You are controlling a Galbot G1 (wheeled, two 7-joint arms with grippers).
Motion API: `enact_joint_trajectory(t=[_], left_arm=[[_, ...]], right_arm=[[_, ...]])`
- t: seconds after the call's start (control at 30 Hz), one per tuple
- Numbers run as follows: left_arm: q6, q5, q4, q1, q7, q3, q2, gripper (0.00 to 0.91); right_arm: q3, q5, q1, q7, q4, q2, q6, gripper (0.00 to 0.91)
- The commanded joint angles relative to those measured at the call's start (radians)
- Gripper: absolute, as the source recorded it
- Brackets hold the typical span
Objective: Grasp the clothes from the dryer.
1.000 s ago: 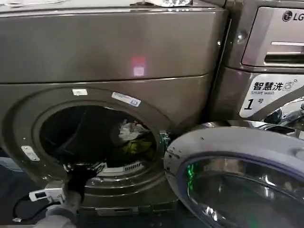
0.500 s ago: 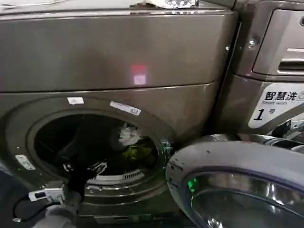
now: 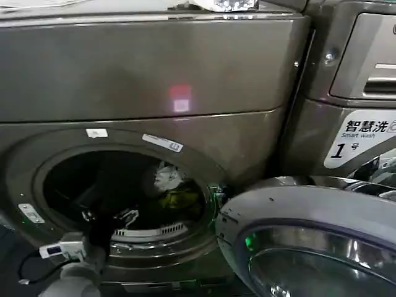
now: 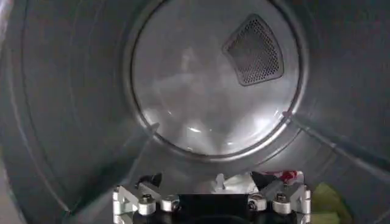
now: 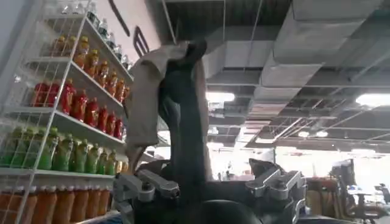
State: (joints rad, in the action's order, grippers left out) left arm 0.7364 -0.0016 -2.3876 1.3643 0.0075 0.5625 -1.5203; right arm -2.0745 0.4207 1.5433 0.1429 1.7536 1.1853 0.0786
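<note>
The dryer (image 3: 154, 62) is a bronze-grey front-loader whose round porthole stands open. Inside the drum, toward its right, lie the clothes (image 3: 170, 185), a small white and yellow-green bundle. My left gripper (image 3: 108, 218) reaches in over the porthole's lower lip, left of the bundle and apart from it. From the left wrist, the left gripper (image 4: 207, 180) is open and empty, and the clothes (image 4: 234, 181) lie just beyond its fingertips, with red and yellow-green fabric to one side. My right gripper (image 5: 210, 179) is held away from the dryer, open, pointing at a ceiling.
The dryer's grey-rimmed glass door (image 3: 309, 210) swings wide open at the lower right, close beside the porthole. A second machine with a "Smart wash" label (image 3: 362, 139) stands to the right. A dark upright shape (image 5: 183, 109) and bottle shelves (image 5: 67, 122) appear near the right gripper.
The head view has slid, so the dryer sits a little lower in it. My left gripper has stayed at the porthole's lower lip, barely moving.
</note>
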Motion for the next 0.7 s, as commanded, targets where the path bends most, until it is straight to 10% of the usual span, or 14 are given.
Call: enact_joint_trajectory(t=[0.03, 0.7], left_arm=[[0.049, 0.015, 0.128, -0.134, 0.0, 0.009, 0.006, 0.907], [-0.011, 0.066, 0.469, -0.379, -0.028, 0.001, -0.018, 0.907]], right_arm=[[0.0, 0.0, 0.004, 0.0, -0.005, 0.001, -0.007, 0.907], [0.019, -0.001, -0.01, -0.001, -0.001, 0.006, -0.011, 0.907]])
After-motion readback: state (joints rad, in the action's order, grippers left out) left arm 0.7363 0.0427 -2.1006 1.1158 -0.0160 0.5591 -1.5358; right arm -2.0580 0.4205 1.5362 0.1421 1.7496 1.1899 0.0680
